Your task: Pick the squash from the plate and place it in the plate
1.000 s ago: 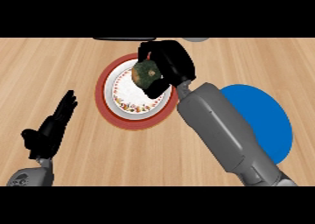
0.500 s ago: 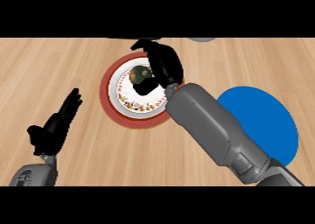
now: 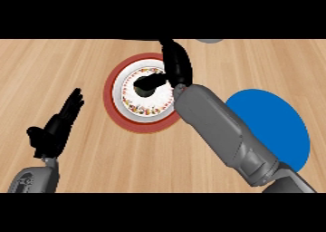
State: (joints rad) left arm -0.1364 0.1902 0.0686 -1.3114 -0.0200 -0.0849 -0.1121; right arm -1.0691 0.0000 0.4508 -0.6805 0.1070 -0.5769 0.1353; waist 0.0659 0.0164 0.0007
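A plate with a red rim and a white, flower-patterned middle (image 3: 126,111) lies at the centre back of the wooden counter. My right hand (image 3: 174,63) is over its far side, with the fingers stretched out towards the back and the thumb (image 3: 149,84) reaching over the spot where the dark green squash lay. The hand hides the squash almost wholly. A plain blue plate (image 3: 279,122) lies to the right, partly behind my right forearm (image 3: 219,131). My left hand (image 3: 57,129) rests open at the lower left, fingers up, apart from both plates.
A grey round object (image 3: 209,40) peeks in at the top edge, just right of my right hand. Bare wooden counter (image 3: 52,68) stretches to the left of the red-rimmed plate and in front of it.
My right hand has straightened its fingers, and the green squash no longer shows. The left hand has barely shifted.
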